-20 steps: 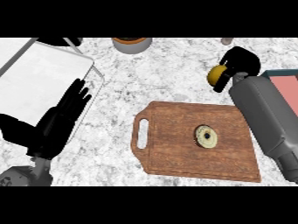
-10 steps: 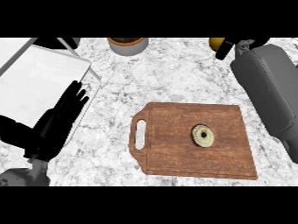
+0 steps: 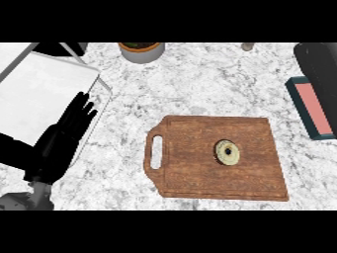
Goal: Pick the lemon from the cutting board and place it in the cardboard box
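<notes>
- We see bare marble counter (image 3: 200, 84) between the cutting board (image 3: 200, 168) and the pot (image 3: 140, 51) at the far edge, an open lane across the middle.
- Our left hand (image 3: 58, 141) rests with straight fingers at the lower left, just beside the white box (image 3: 32, 94), partly blocking the strip between box and board.
- Our right forearm (image 3: 331, 84) fills the right edge, overlapping the red-and-teal object (image 3: 308, 106) and narrowing the gap on the board's right.
- A small round disc (image 3: 227, 151) lies on the board; the wood around it is bare.
- The board's handle slot (image 3: 156, 150) faces the left hand, with open counter between.
</notes>
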### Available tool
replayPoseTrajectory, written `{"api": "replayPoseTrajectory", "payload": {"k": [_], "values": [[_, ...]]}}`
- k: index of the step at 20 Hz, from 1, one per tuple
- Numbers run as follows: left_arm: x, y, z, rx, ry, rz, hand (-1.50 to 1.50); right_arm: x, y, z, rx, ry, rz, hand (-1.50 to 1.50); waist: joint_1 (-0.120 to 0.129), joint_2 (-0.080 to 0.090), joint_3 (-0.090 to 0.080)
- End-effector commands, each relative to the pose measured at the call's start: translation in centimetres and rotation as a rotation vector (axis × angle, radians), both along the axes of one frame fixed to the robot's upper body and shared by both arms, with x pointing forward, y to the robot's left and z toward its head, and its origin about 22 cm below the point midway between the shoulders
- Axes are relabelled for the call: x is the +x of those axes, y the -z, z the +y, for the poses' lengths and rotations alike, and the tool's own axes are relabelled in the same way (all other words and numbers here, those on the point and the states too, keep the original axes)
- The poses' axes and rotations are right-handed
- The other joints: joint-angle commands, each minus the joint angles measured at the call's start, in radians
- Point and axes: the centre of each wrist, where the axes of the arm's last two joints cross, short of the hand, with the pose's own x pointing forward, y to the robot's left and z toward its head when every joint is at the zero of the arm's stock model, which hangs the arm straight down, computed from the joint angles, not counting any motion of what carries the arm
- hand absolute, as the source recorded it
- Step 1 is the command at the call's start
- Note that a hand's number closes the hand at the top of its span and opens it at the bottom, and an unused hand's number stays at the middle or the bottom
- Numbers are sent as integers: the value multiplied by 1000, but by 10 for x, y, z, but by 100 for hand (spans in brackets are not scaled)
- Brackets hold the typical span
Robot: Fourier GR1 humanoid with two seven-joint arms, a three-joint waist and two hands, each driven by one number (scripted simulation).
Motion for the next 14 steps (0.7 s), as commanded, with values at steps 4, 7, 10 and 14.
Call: {"api": "replayPoseTrajectory", "payload": {"k": [4, 7, 10, 14], "values": [[-4, 2, 62, 143, -181, 24, 0, -7, -16, -46, -18, 101, -8, 150, 2, 1, -1], [-8, 3, 60, 127, -166, 28, 0, -7, 3, -65, -35, 105, 49, 150, 7, 3, -1], [-5, 11, 70, 141, -169, 46, 0, -9, 8, -65, -24, 98, 17, 150, 3, 5, -1], [-12, 5, 61, 133, -143, 35, 0, -15, 22, -110, -39, 86, 31, 150, 14, 7, 0]]}}
